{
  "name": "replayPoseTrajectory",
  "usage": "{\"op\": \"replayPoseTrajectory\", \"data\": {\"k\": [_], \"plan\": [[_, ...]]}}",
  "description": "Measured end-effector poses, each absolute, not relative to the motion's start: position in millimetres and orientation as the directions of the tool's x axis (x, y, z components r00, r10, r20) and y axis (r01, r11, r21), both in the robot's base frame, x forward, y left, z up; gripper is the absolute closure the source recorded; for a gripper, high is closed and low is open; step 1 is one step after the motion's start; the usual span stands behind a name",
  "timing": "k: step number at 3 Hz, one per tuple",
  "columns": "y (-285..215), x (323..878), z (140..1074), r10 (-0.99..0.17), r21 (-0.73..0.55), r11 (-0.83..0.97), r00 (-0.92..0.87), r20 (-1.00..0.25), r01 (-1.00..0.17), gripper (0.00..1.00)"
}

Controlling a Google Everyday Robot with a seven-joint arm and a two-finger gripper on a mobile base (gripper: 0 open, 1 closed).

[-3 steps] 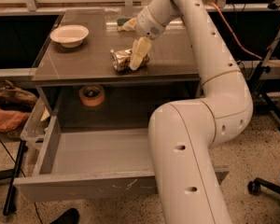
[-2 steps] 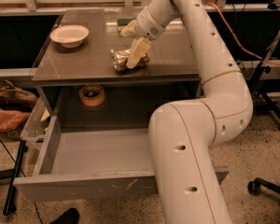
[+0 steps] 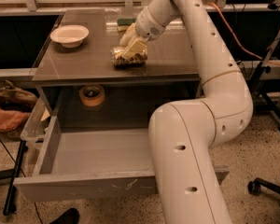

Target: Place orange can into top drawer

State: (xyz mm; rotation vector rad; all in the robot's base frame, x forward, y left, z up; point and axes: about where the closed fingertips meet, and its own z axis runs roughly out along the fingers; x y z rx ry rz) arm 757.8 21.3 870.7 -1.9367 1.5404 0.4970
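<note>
1. Currently the pincer (image 3: 130,48) is down near the middle of the worktop (image 3: 84,62), right on top of the orange can (image 3: 117,57) & touching it from above.
2. Can't tell whether the pincer is clenched on the can or released. Its cream tip covers the can's top & mid part.
3. Orange can lies on its side on the worktop, approx centre, nearer the front edge than the back. It's gold-silver & dented, w/ both ends showing either side of the pincer.
4. Top drawer (image 3: 84,186) is pulled out wide below the worktop, grey inside, w/ white scratches on the front panel. The can sits on the worktop above it, not in the drawer.
5. Arm (image 3: 191,143) rises from btm right, in front of the drawer's right part. It bends to the right of the worktop, then reaches back left & down to the can.
6. White bowl (image 3: 70,35) sits at the worktop's back left, well apart from the can.
7. Green pad-like item (image 3: 125,22) lies at the back of the worktop, just behind the pincer.
8. Tan tape roll (image 3: 92,95) lies inside the drawer, at its back, left of centre.
9. Clear plastic bin (image 3: 35,122) is just beside the drawer's left wall. A reddish-brown bundle (image 3: 9,111) lies on the floor further left.
10. Orange cable (image 3: 238,31) runs along the right, behind the arm.
</note>
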Motion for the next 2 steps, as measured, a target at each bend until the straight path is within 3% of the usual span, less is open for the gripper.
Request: {"op": "replayPoseTrajectory", "data": {"k": [1,2], "plan": [[21.3,757.8,870.7,-0.736,-0.226,-0.139,0.253,-0.628,-0.964,0.89],[21.3,757.8,870.7,-0.736,-0.226,-0.139,0.253,-0.628,-0.964,1.0]]}}
